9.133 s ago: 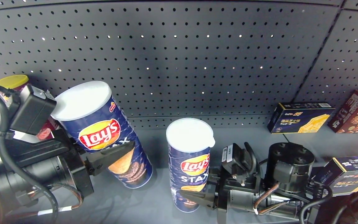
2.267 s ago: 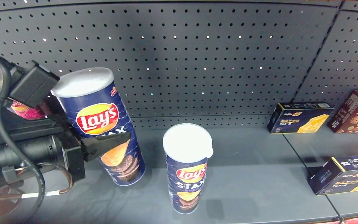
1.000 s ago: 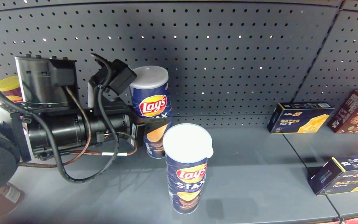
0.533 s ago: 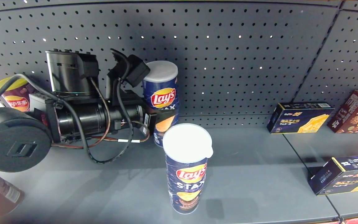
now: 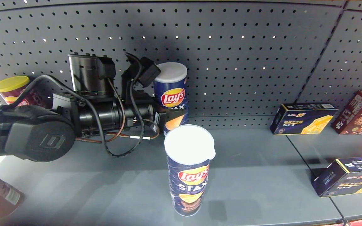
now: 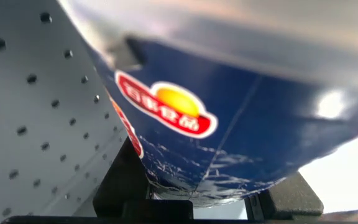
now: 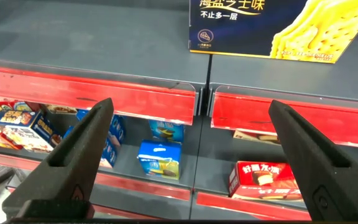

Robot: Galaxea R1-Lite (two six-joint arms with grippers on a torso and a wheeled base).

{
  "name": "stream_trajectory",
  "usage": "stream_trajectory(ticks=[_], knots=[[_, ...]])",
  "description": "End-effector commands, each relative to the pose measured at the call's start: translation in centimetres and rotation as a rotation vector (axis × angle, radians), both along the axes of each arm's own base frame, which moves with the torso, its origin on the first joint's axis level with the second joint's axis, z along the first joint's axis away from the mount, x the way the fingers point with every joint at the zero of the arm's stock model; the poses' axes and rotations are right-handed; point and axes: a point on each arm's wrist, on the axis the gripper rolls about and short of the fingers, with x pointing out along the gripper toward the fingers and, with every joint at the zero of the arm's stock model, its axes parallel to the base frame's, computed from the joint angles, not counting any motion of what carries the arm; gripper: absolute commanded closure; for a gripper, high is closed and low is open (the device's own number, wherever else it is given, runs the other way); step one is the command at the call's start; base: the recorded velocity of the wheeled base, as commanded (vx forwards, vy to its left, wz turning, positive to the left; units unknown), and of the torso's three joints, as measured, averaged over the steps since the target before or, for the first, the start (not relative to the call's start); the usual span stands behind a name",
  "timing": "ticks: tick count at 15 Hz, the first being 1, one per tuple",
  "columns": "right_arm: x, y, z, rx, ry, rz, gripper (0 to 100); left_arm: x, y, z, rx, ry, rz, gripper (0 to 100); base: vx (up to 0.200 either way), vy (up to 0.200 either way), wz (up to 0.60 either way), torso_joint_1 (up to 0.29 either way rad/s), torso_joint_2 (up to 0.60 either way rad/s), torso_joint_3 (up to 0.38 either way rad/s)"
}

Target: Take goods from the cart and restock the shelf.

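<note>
Far left of the front can (image 5: 189, 169), at the back: yellow-lid can (image 5: 11, 89). Left gripper (image 5: 174, 116) sits just behind the front can, jaws clenched on the second can (image 5: 171, 94), upright by the pegboard (image 5: 247, 62). Its base is hidden, so I can't tell if it's touching the shelf (image 5: 256, 175). Well right of the front can: boxes (image 5: 303, 118). Right gripper (image 7: 190, 106): jaws released, empty. My read: one can stocked, second nearly. Left to do: set down, let go, fetch more.
</note>
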Motion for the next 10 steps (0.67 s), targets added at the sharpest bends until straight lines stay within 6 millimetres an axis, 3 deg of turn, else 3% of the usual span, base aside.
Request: stream_trajectory(ticks=[1,10], knots=[[0.0,0.0,0.0,-0.001,0.002,0.0,0,0.4,-0.2,-0.7,0.01,0.017,0.0,100,0.0,0.0,0.0,0.0,0.0,0.0],[0.0,0.0,0.0,-0.001,0.002,0.0,0,1.2,-0.8,-1.8,0.021,0.044,-0.006,100,0.0,0.0,0.0,0.0,0.0,0.0]])
